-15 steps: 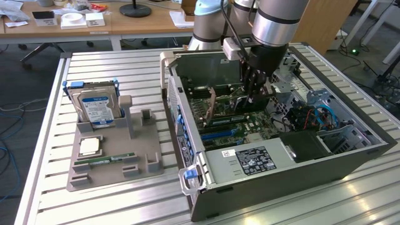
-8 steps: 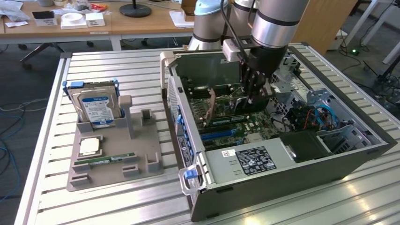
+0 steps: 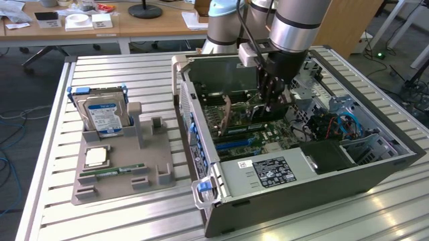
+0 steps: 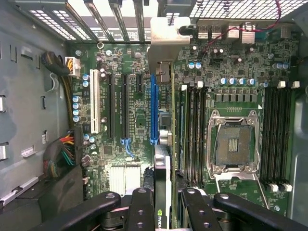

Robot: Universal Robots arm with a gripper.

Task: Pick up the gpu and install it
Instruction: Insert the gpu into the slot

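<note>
So, the gpu (image 4: 162, 178) is a thin dark card, seen edge-on from the wrist view, with a small green logo sticker on its top edge and a silvery metal bracket (image 4: 166, 36) at the far end, up by the slotted back wall of the computer case (image 3: 322, 201). It hangs upright inside the open case, right over the green motherboard (image 4: 130, 125) and just beside the long blue slot (image 4: 154, 110); can't tell if its bottom edge is actually in a slot. The gripper (image 4: 166, 204) has its black bolted fingers (image 4: 142, 209) pulled in narrow, pinched on the card's two flat faces. In the exterior view the arm (image 3: 295, 25), a shiny grey tube, drops pretty much straight down into the case. Off on the slatted aluminium table (image 3: 127, 70), a hard drive (image 3: 104, 118) stands upright in a grey plastic holder (image 3: 124, 175).
</note>
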